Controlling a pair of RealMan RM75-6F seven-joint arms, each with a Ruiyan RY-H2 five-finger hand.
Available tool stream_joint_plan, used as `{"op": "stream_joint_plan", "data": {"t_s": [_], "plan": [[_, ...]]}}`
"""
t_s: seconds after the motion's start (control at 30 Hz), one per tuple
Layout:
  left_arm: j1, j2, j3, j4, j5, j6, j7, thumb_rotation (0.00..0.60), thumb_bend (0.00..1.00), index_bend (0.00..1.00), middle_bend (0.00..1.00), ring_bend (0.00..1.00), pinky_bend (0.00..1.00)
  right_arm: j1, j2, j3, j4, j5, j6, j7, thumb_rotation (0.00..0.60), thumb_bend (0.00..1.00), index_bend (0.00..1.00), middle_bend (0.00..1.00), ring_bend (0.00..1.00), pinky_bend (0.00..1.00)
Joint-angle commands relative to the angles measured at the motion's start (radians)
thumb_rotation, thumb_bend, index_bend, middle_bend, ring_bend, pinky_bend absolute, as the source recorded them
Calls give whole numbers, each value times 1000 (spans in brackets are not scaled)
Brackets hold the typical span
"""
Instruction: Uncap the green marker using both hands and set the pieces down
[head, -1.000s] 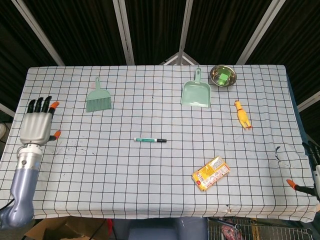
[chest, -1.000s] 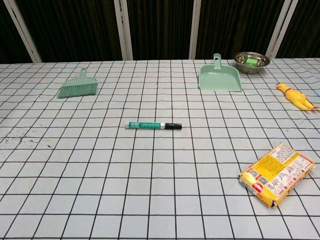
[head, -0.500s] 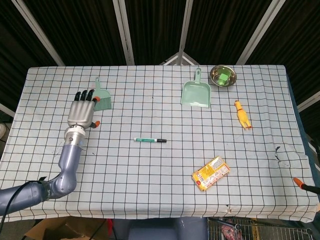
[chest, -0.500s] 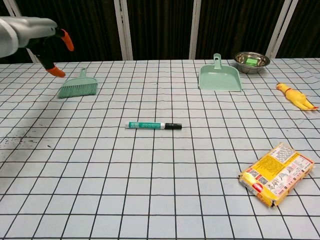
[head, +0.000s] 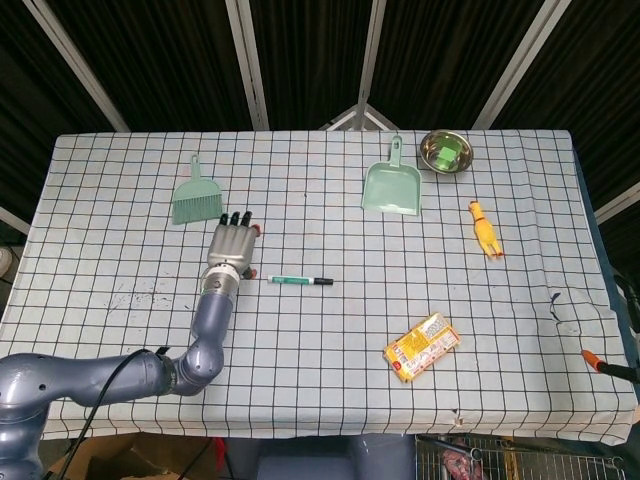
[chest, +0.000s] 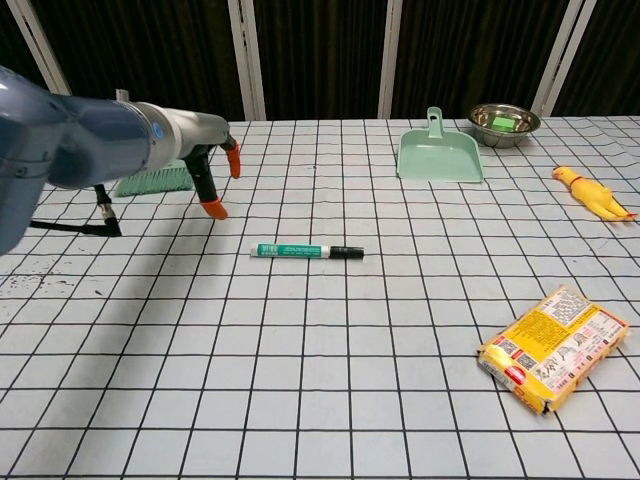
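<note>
The robot is at the reaching step: its left hand (head: 231, 247) hovers over the checked bench (head: 300, 350) with its fingers spread and nothing in them, and the thin green marker with a black cap (head: 300, 281) lies flat just to the right of it, not touched yet. Next it likely needs to come down and pinch the green end, while the right hand (head: 606, 365), which only peeks in at the far edge so its fingers cannot be told, must come over for the cap.
</note>
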Motion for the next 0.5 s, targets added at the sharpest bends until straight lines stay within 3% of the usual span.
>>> {"op": "stream_joint_plan", "data": {"t_s": [0.03, 0.5], "plan": [[-16, -39, 7, 37, -1, -15, -33, 600, 318, 307, 22, 0, 0, 3, 2, 1, 1, 5, -7, -4, 600, 74, 73, 0, 0, 0], [-28, -159, 36, 129, 76, -25, -163, 600, 353, 410, 52, 0, 0, 17, -13, 4, 20, 32, -45, 1, 600, 73, 73, 0, 0, 0]]}}
